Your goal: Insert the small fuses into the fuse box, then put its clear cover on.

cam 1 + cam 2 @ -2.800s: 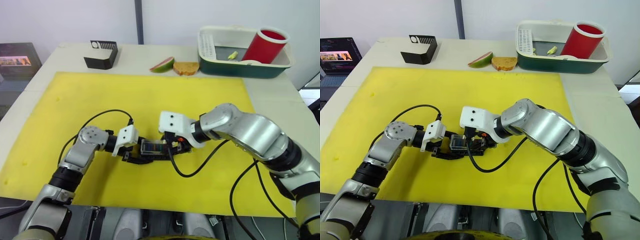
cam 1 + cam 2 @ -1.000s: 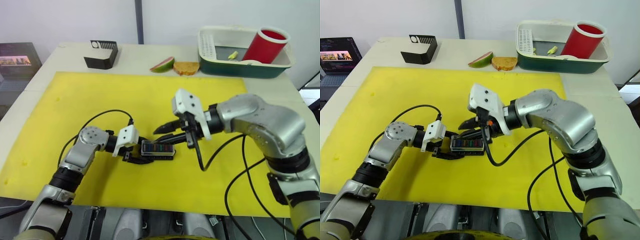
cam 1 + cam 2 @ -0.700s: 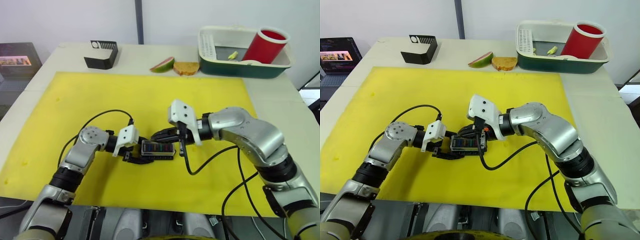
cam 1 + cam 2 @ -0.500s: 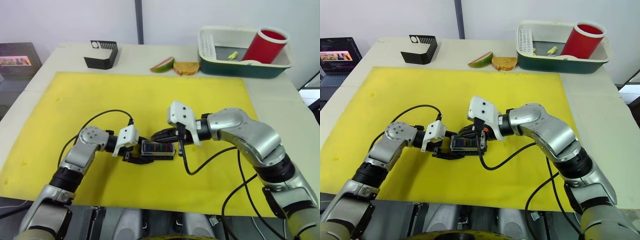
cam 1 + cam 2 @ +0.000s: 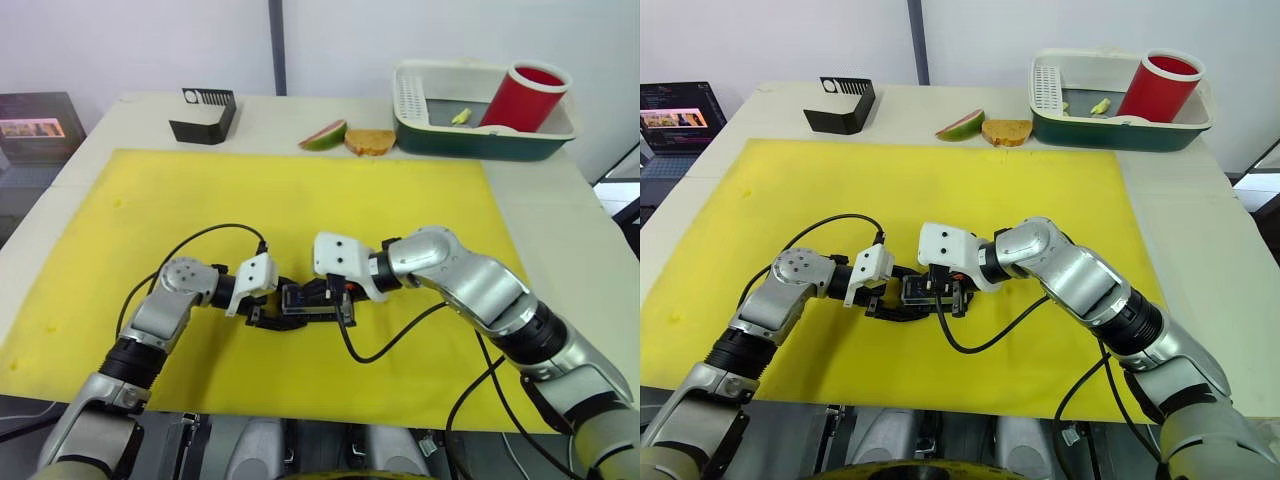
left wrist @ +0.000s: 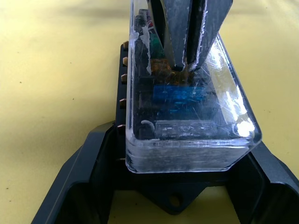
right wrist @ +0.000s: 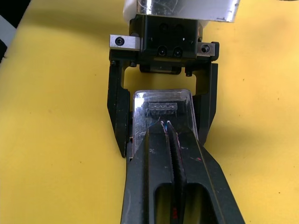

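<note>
The black fuse box (image 5: 300, 308) sits on the yellow mat (image 5: 300, 200) with the clear cover (image 6: 187, 116) seated over its top. Through the cover I see the small fuses (image 6: 180, 93) in their slots, blue nearest, amber and green behind. My left gripper (image 5: 264, 303) is shut on the fuse box, one black finger (image 7: 117, 116) along each long side. My right gripper (image 7: 167, 125) is shut, and its joined fingertips (image 6: 184, 56) rest on top of the cover.
A black slotted stand (image 5: 203, 112) stands at the far left of the table. A fruit slice (image 5: 323, 134) and bread (image 5: 370, 141) lie beyond the mat. At the far right a green tray (image 5: 480, 140) holds a red cup (image 5: 517, 97). Black cables (image 5: 200, 240) loop beside both wrists.
My right gripper, lifted above and behind the fuse box a second ago, has come down and closed, its tips now on the cover. The left gripper keeps its hold.
</note>
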You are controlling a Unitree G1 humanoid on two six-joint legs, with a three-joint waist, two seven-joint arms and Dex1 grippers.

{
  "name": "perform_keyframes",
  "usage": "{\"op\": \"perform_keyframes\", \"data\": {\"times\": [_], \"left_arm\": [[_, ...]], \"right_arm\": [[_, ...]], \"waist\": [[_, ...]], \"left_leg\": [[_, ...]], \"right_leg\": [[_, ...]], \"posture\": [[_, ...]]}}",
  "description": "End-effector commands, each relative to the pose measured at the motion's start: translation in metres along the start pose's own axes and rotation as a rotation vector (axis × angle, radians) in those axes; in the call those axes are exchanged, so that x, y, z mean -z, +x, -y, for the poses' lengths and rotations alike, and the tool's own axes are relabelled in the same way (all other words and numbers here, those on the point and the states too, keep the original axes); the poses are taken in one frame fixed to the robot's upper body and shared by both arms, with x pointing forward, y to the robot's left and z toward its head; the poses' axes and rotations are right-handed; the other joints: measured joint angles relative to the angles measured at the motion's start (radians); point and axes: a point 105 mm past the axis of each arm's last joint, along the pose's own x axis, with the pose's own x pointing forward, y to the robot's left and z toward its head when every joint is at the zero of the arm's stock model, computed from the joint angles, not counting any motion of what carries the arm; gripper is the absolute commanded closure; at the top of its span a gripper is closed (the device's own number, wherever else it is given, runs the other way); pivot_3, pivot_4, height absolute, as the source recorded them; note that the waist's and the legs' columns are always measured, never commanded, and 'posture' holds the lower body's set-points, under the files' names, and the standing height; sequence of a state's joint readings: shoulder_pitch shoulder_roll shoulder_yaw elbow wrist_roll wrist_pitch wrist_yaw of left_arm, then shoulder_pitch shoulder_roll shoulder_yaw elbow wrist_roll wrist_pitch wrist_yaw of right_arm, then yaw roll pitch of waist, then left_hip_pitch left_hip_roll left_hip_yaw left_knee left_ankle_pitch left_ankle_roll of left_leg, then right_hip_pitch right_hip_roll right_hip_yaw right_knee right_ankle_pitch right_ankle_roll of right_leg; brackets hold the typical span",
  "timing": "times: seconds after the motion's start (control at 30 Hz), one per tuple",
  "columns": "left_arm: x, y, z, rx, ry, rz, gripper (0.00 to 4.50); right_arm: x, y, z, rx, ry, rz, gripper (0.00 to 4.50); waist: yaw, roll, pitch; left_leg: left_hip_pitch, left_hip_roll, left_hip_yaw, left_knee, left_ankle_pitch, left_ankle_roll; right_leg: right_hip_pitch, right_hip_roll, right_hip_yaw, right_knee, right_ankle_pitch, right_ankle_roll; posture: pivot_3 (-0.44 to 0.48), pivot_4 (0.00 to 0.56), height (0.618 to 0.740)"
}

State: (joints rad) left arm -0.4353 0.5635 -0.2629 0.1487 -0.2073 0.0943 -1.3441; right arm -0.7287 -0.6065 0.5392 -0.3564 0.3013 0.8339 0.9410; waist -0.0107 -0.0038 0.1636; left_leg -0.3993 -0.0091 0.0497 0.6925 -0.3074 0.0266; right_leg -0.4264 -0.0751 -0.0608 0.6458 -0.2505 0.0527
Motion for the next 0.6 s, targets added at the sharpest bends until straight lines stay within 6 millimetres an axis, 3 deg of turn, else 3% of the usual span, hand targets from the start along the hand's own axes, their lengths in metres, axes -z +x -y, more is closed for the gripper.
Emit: {"op": "perform_keyframes", "data": {"times": [0.03, 0.13, 0.23, 0.4, 0.43, 0.47, 0.53, 0.6], "left_arm": [[-0.004, 0.001, 0.003, 0.013, 0.029, 0.004, 1.80], [-0.004, 0.000, 0.002, 0.013, 0.031, 0.002, 1.80], [-0.002, -0.001, 0.002, 0.018, 0.039, -0.009, 1.80], [0.004, -0.003, -0.001, 0.019, 0.041, -0.062, 1.80], [0.004, -0.003, -0.002, 0.014, 0.042, -0.067, 1.08], [0.005, -0.003, -0.003, 0.012, 0.042, -0.070, 0.86], [0.005, -0.006, -0.003, 0.005, 0.041, -0.079, 0.04], [0.006, -0.013, -0.002, -0.003, 0.050, -0.096, 0.00]], "right_arm": [[0.012, -0.008, 0.008, 0.038, 0.102, 0.014, 4.40], [-0.011, -0.026, 0.014, 0.058, 0.100, 0.130, 4.40], [-0.021, -0.047, 0.020, 0.082, 0.094, 0.169, 4.40], [-0.006, -0.073, 0.020, 0.120, 0.059, 0.097, 4.40], [-0.003, -0.076, 0.020, 0.122, 0.063, 0.089, 4.02], [-0.001, -0.078, 0.019, 0.125, 0.065, 0.084, 3.87], [0.005, -0.083, 0.018, 0.134, 0.070, 0.068, 3.09], [0.010, -0.090, 0.018, 0.145, 0.073, 0.051, 2.03]], "waist": [[-0.001, 0.000, 0.000], [0.000, 0.000, 0.000], [0.001, 0.000, 0.000], [0.001, 0.000, 0.000], [0.001, 0.000, 0.000], [0.000, 0.000, 0.000], [0.000, 0.000, 0.000], [-0.002, 0.000, 0.000]], "left_leg": [[0.000, 0.000, 0.000, 0.000, 0.000, 0.000], [-0.001, 0.000, 0.000, 0.000, 0.000, 0.000], [-0.004, 0.000, 0.000, 0.000, 0.000, 0.000], [-0.008, 0.000, 0.000, 0.000, 0.000, 0.000], [-0.007, 0.000, 0.000, 0.000, 0.000, 0.000], [-0.007, 0.000, 0.000, 0.000, 0.000, 0.000], [-0.007, 0.000, 0.000, 0.000, 0.000, 0.000], [-0.007, 0.000, 0.000, 0.000, 0.000, 0.000]], "right_leg": [[0.000, 0.000, 0.000, 0.000, 0.000, 0.000], [-0.001, 0.000, 0.000, 0.000, 0.000, 0.000], [-0.004, 0.000, 0.000, 0.000, 0.001, 0.002], [-0.007, 0.000, 0.000, -0.001, 0.002, 0.003], [-0.007, 0.000, 0.000, -0.001, 0.001, 0.002], [-0.007, 0.000, 0.000, -0.001, 0.001, 0.002], [-0.007, 0.000, 0.000, -0.001, 0.001, 0.002], [-0.007, 0.000, 0.000, 0.000, 0.001, 0.002]], "posture": [[0.000, 0.150, 0.740], [0.000, 0.150, 0.740], [0.000, 0.150, 0.740], [0.000, 0.150, 0.740], [0.000, 0.150, 0.740], [0.000, 0.150, 0.740], [0.000, 0.150, 0.740], [0.000, 0.150, 0.740]]}}
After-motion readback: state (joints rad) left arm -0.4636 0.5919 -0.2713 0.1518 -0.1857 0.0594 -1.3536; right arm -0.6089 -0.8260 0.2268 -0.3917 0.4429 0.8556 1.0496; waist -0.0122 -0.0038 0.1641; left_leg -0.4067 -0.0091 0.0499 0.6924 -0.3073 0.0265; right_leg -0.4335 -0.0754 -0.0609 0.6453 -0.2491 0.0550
